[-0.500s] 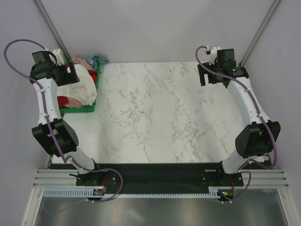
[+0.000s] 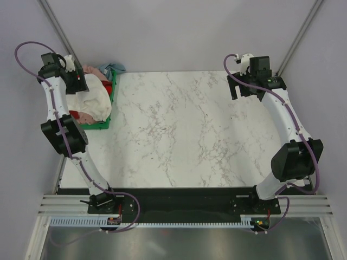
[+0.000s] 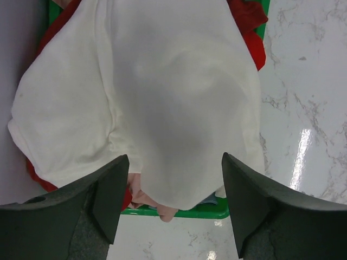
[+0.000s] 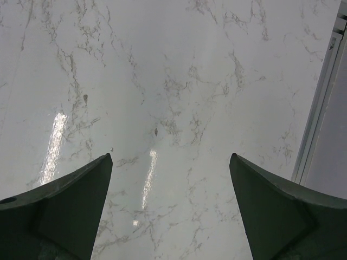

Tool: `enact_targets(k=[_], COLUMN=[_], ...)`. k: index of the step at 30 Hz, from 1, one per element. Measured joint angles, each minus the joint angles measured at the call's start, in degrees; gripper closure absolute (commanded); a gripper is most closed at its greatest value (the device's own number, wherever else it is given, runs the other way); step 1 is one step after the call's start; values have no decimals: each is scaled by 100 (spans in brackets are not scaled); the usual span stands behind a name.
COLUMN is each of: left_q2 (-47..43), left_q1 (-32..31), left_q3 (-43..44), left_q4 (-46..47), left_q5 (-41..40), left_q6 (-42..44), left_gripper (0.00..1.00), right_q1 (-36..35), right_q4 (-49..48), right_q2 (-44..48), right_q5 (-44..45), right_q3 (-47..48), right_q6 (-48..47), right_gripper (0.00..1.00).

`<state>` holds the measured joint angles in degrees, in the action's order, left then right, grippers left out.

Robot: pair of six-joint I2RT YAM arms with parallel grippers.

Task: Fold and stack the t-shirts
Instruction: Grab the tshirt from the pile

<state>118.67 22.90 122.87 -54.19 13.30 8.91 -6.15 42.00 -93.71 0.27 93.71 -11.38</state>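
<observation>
Cream-white cloth t-shirt lies heaped on a red shirt in the green plastic crate at the far-left corner of the marble table, with my left gripper hanging above it, jaws wide and empty. I'd drop straight down and pinch one edge layer, not the whole bulge, so nothing underneath rides along. My right gripper hovers wide open over bare marble.
</observation>
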Motion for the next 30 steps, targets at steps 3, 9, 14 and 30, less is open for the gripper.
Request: enact_targets(k=[3,9,14,30], left_q2=[243,566,588,-1873], left_q1=[2,2,2,-107], left_q3=[9,9,42,1027], left_q4=[-52,-157,-186,39], left_q5=[-35,-52,-11,2271], left_q6=[63,142,160,33], left_gripper=[33,86,98,98], right_q1=[0,0,0,0], right_q4=[0,0,2,-66], right_q2=[0,-2,-7,-136], right_q5=[-2,0,0,-70], right_q3=[0,0,26,706], right_q6=[-24,-48,-72,-457], right_gripper=[2,2,2,2])
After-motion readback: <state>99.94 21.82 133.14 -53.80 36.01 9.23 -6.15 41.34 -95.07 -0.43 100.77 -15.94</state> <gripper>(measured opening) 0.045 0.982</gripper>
